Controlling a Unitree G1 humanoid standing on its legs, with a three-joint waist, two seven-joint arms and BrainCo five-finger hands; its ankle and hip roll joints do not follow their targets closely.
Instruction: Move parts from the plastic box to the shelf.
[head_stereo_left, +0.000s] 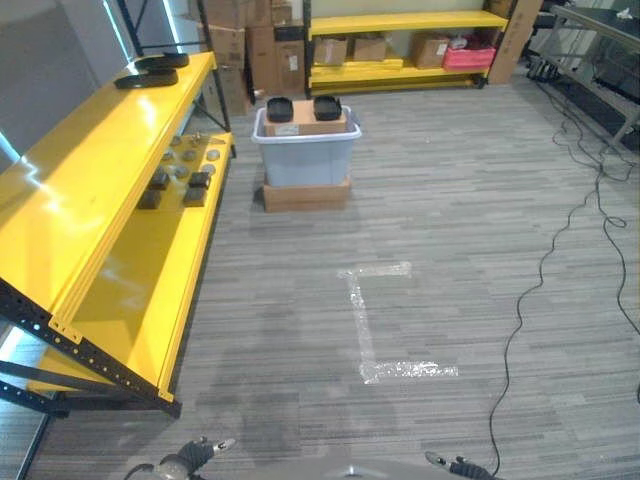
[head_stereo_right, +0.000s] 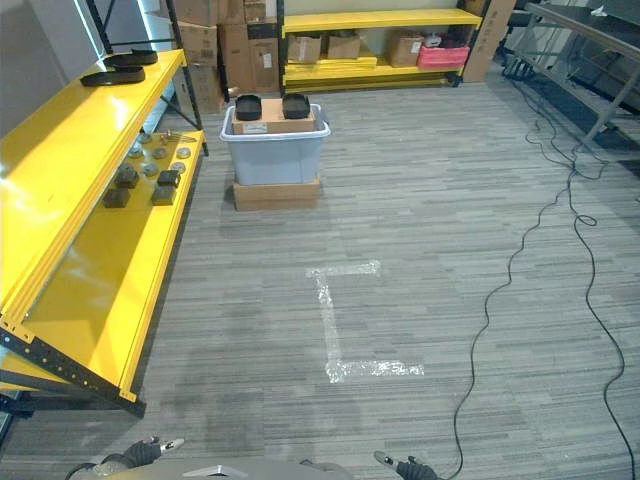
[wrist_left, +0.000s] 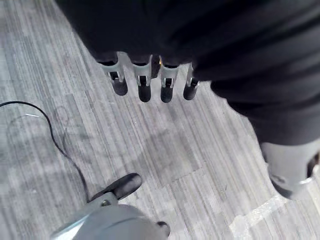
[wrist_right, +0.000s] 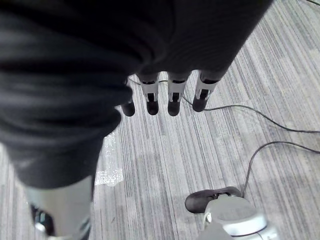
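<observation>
both hands low, fingers straight and empty: left hand (wrist_left: 145, 82), right hand (wrist_right: 170, 97). plastic box (head_stereo_left: 305, 155) far ahead, seemingly holding dark parts (head_stereo_left: 280, 108); shelf (head_stereo_left: 120, 180) to the left.

The left robot hand (wrist_left: 145, 85) hangs low at the robot's side with its fingers (wrist_left: 120, 86) straight and relaxed, thumb (wrist_left: 122, 186) apart, holding nothing. The right robot hand (wrist_right: 172, 97) hangs likewise, fingers (wrist_right: 200, 100) extended and empty, thumb (wrist_right: 210, 200) spread away.
</observation>
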